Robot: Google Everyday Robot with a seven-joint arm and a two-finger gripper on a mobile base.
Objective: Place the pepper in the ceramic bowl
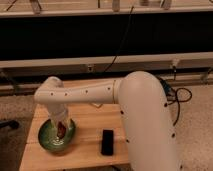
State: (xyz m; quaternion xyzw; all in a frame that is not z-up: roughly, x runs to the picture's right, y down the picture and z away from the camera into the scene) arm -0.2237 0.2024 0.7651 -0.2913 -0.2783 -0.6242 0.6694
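The green ceramic bowl (47, 139) sits at the left of the wooden table (90, 120). My white arm reaches across from the right and bends down over the bowl. The gripper (61, 131) hangs inside the bowl, just above its middle. The dark red-brown pepper (60, 128) shows at the gripper's tip, low over the bowl's inside. I cannot tell whether the pepper is still held or rests in the bowl.
A flat black phone (107, 142) lies on the table to the right of the bowl. A long dark bench with cables runs behind the table. My arm's large white link (150, 125) covers the table's right side.
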